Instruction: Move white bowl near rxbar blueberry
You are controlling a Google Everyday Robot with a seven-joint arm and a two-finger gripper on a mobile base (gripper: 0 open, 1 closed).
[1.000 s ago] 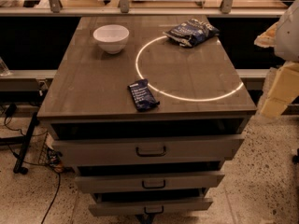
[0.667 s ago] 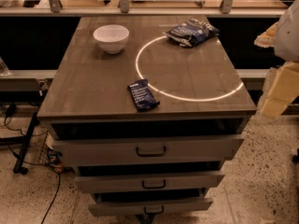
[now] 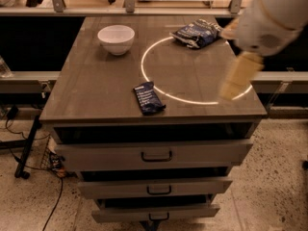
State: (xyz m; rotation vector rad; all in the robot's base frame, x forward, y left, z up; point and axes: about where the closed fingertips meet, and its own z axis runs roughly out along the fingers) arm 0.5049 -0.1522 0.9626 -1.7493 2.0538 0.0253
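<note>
The white bowl (image 3: 116, 38) stands upright at the back left of the wooden table top (image 3: 96, 85). The rxbar blueberry (image 3: 148, 97), a small flat dark navy bar with white text, lies near the front edge, a little left of the middle. My gripper (image 3: 232, 89) hangs from the white arm (image 3: 272, 18) over the right side of the table. It is far from the bowl and well to the right of the bar. It holds nothing that I can see.
A wrinkly dark blue snack bag (image 3: 197, 32) lies at the back right. A bright ring of light (image 3: 144, 73) marks the table top. Below are several partly open drawers (image 3: 156, 154). A rail (image 3: 29, 76) runs along both sides, and cables lie on the floor at the left.
The arm has swung in from the right edge to above the table's right side. The bowl, bar and bag have not moved.
</note>
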